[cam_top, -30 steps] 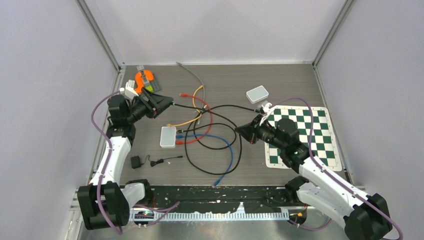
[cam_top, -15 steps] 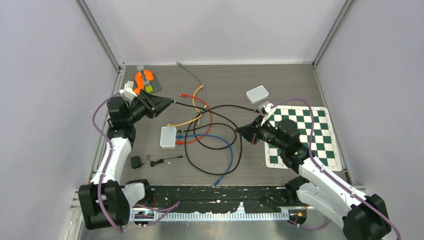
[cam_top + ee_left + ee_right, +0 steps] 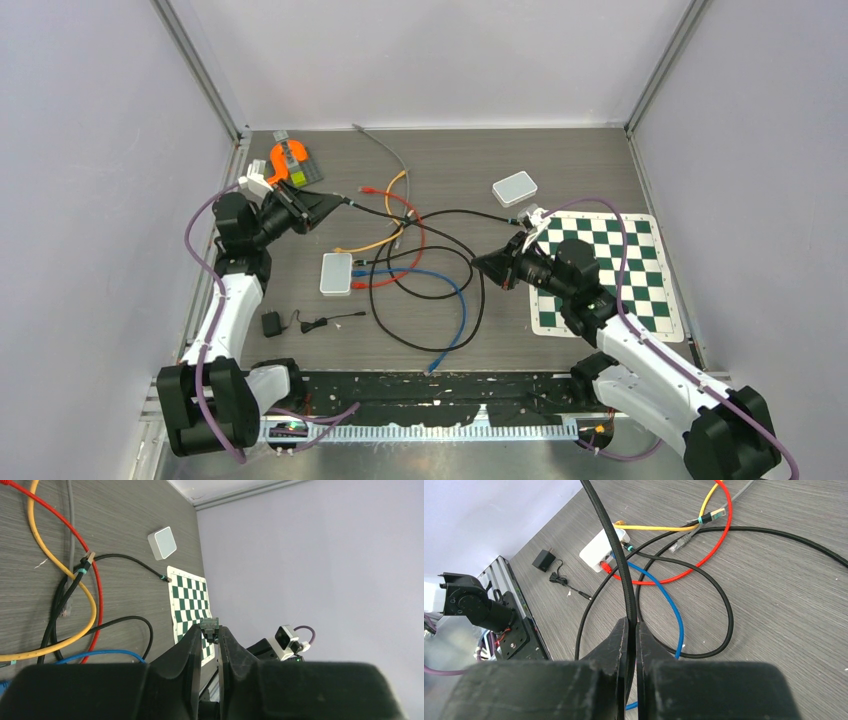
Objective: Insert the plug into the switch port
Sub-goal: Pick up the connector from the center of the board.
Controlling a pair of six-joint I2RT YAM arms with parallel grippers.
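My left gripper (image 3: pixel 341 204) is lifted at the left side of the table and is shut on the clear plug (image 3: pixel 210 625) of a black cable (image 3: pixel 440 214); the plug sticks out between its fingertips. My right gripper (image 3: pixel 478 262) is shut on the same black cable (image 3: pixel 616 545) further along, holding it above the table at centre right. A white switch (image 3: pixel 336 273) lies at centre left with several cables plugged into its right side; it also shows in the right wrist view (image 3: pixel 603 551). A second white box (image 3: pixel 515 188) lies at the back right.
Red (image 3: pixel 418 235), yellow (image 3: pixel 385 236), blue (image 3: pixel 455 315) and grey (image 3: pixel 385 148) cables tangle at the centre. A black power adapter (image 3: pixel 271 324) lies front left. An orange and grey object (image 3: pixel 288 160) sits at the back left. A green checkered mat (image 3: pixel 610 270) lies at the right.
My left gripper has barely moved with the plug. My right gripper has barely moved.
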